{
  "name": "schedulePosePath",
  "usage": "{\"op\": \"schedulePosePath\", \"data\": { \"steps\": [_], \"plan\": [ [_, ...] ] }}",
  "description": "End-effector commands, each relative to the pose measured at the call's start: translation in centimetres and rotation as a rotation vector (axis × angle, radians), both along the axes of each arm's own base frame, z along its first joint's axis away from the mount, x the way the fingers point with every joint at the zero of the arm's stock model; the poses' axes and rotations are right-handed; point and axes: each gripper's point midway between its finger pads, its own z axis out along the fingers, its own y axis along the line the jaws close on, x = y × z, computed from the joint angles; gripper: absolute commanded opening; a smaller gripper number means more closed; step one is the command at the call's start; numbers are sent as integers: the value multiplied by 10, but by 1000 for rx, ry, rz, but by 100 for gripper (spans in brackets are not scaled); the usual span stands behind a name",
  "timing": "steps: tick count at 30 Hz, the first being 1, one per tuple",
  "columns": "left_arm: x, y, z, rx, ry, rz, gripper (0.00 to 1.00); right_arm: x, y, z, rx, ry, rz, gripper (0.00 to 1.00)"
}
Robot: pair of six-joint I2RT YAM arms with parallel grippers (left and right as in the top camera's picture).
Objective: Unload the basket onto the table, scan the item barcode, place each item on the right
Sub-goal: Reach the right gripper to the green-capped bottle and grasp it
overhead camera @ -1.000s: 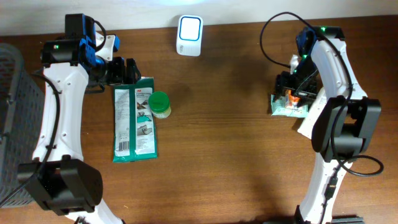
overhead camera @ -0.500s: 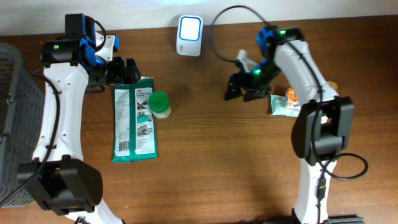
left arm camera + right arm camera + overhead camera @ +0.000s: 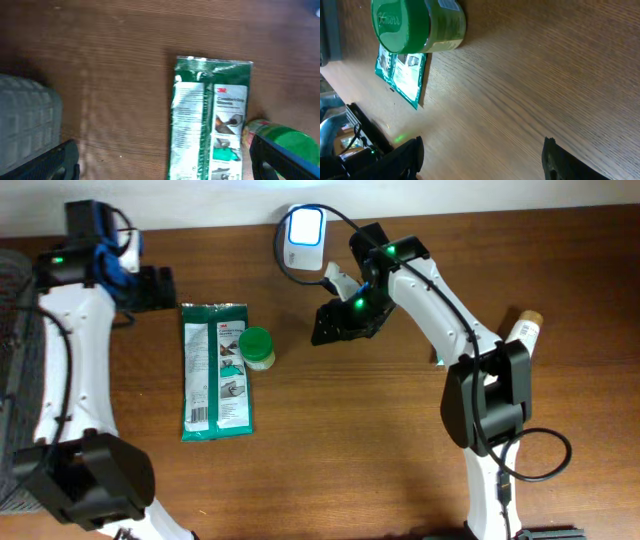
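On the left half of the wooden table (image 3: 350, 440), a green wipes pack (image 3: 216, 370) lies flat, long axis front to back, top end toward the wide-open, empty left gripper (image 3: 165, 288), with the right gripper (image 3: 322, 332) likewise open and empty beyond a small upright green-lidded jar (image 3: 256, 348) at the pack's right edge.

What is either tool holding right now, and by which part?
Nothing. The left tool and right tool are both open and empty; the green jar and green packet sit free.
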Motion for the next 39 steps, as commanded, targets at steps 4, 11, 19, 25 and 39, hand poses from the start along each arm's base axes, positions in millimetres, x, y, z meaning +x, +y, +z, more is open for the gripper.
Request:
{"op": "schedulePosePath", "data": {
  "steps": [4, 11, 19, 25, 39],
  "plan": [
    [-2, 43, 2, -63, -33, -12, 99, 5, 23, -1, 18, -67, 31, 72],
    [3, 57, 6, -42, -69, -12, 99, 13, 61, -9, -105, -253, 79, 72],
    [5, 58, 8, -31, -81, -20, 99, 17, 105, -5, -184, -466, 128, 92],
    [5, 58, 8, -31, -81, -20, 99, 20, 120, 1, -151, -511, 134, 98],
    [5, 58, 8, -31, -81, -20, 99, 19, 143, -10, -121, -546, 159, 99]
  ]
}}
